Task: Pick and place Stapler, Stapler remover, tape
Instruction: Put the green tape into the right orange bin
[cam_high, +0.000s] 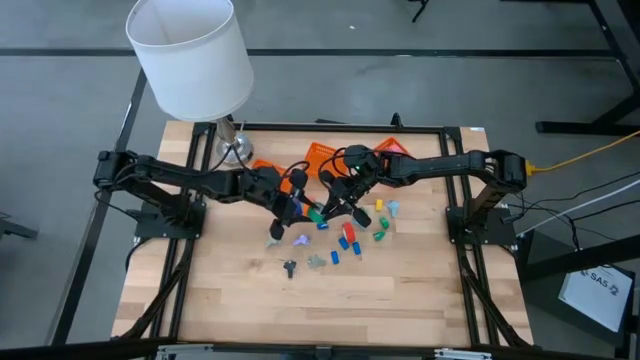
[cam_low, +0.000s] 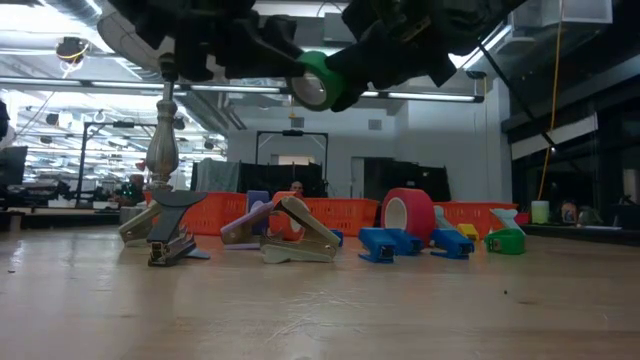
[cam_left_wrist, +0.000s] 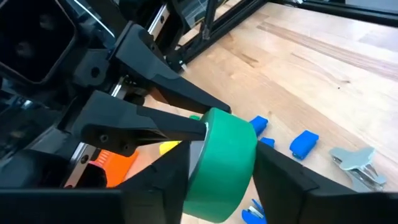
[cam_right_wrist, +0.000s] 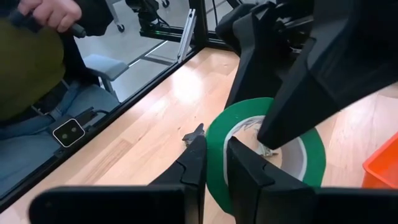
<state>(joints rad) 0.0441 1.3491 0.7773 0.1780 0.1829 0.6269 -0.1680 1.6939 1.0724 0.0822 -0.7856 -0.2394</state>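
Green tape (cam_left_wrist: 221, 165): one roll, held in the air above the middle of the bench (cam_high: 420, 300), clear of the wood. Both hands were on it at once.

Left hand (cam_left_wrist: 217, 186): reached in from the left, fingers (cam_left_wrist: 155, 180) on either side of the roll across its width, pinching it.

Right hand (cam_right_wrist: 214, 171): reached in from the right, fingers (cam_right_wrist: 245, 174) nearly pressed together, nipping the roll's wall, one inside the ring, one outside.

Red tape (cam_low: 408, 215): a larger roll standing on edge on the bench, right of centre in the low view, just beside the blue pieces (cam_low: 388, 243).

Staple removers: two grey claw-shaped ones on the bench, one (cam_low: 168, 235) at the left in the low view, one (cam_low: 300, 240) near the middle, well apart from each other. I could not tell which item, if any, was the stapler.

Small pieces (cam_high: 348, 238): blue, red, green and pale ones scattered over the bench below and beside the two hands.

Orange baskets (cam_high: 325, 155): at the far edge of the bench, behind the hands.

Lamp (cam_high: 190, 55): white shade on a metal stem, at the far left corner of the bench.

Person (cam_right_wrist: 31, 68): seated beyond the bench edge, a hand holding a dark object.
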